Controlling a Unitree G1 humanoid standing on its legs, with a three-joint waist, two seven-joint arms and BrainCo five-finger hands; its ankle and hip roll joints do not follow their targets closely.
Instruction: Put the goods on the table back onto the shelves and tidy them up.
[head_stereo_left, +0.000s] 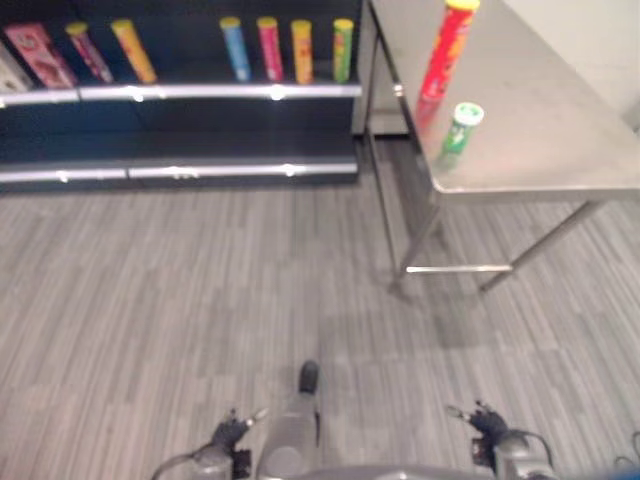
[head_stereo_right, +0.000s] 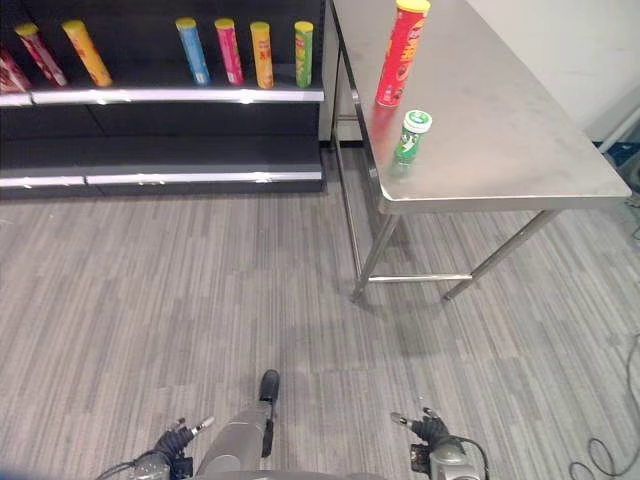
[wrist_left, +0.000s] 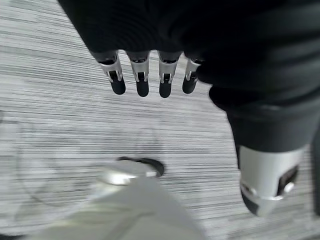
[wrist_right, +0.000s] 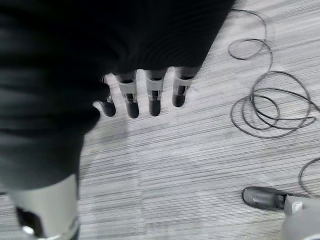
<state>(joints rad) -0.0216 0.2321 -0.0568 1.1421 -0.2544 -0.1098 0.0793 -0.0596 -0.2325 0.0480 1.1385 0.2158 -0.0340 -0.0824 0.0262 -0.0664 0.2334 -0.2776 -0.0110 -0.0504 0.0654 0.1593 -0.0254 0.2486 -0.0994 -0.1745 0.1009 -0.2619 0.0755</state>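
A tall red can with a yellow lid (head_stereo_right: 403, 52) stands upright on the steel table (head_stereo_right: 500, 150) near its left edge. A short green can with a white lid (head_stereo_right: 411, 135) stands just in front of it. On the dark shelf (head_stereo_right: 160, 96) to the left stand several upright cans: blue (head_stereo_right: 192, 50), pink (head_stereo_right: 228, 50), yellow (head_stereo_right: 261, 54) and green (head_stereo_right: 304, 53). My left hand (head_stereo_right: 172, 441) hangs low over the floor, fingers (wrist_left: 141, 80) relaxed and holding nothing. My right hand (head_stereo_right: 428, 430) hangs low on the other side, fingers (wrist_right: 154, 95) loose and empty.
Two more cans, red (head_stereo_right: 33, 50) and orange (head_stereo_right: 86, 52), lean at the shelf's left end. A lower shelf board (head_stereo_right: 160, 178) sits below. The table's legs and crossbar (head_stereo_right: 420, 278) stand on grey plank floor to the right of the shelf.
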